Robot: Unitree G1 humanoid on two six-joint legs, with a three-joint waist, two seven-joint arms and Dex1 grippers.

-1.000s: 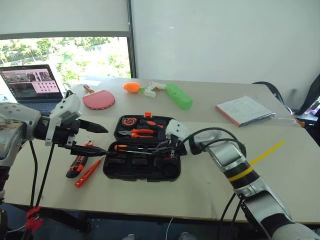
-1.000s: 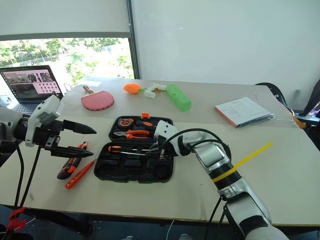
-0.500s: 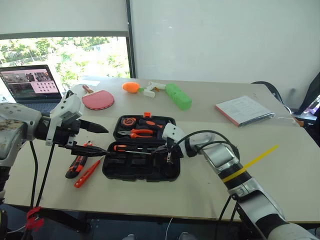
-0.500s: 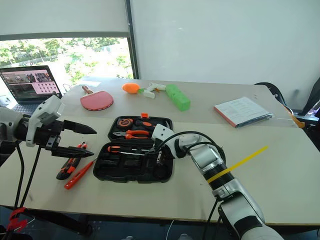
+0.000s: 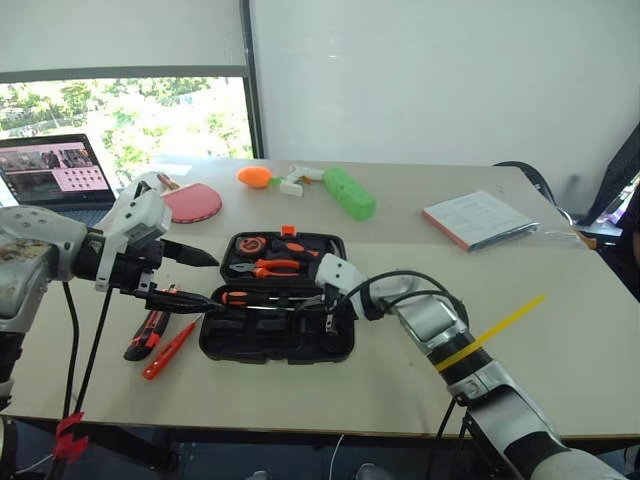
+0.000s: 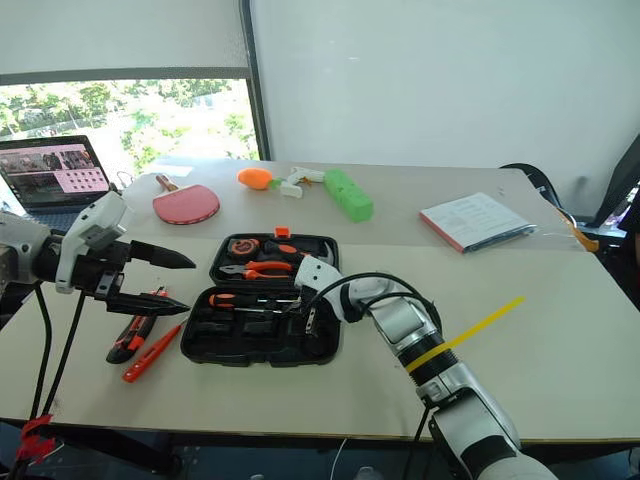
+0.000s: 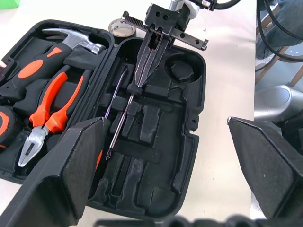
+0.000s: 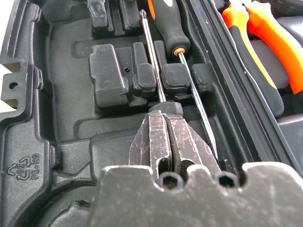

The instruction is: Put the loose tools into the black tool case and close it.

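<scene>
The black tool case [image 5: 215, 345] lies open on the table, its far half holding a hammer [image 7: 71, 40] and orange pliers [image 5: 275, 268]. One orange-and-black screwdriver [image 8: 165, 26] rests in a slot of the near half. My right gripper [image 5: 325, 308] reaches low into that half, shut on the near end of a second screwdriver [image 8: 152, 61] whose thin shaft lies along the slots. My left gripper [image 5: 212, 280] hovers open left of the case. Below it lie the utility knife [image 5: 148, 333] and the slim orange-red tool [image 5: 168, 348]. A small round roll [image 7: 120, 28] sits just outside the case.
At the back of the table are a laptop [image 5: 50, 175], a red paddle [image 5: 195, 203], a green block [image 5: 350, 192] and an orange object [image 5: 255, 177]. A notebook [image 5: 480, 218] lies at the far right. A yellow strip [image 5: 490, 330] is fastened round my right arm and sticks out from it.
The whole view has shifted slightly. My right gripper has sunk a little lower into the case with the screwdriver. The left arm has stayed still.
</scene>
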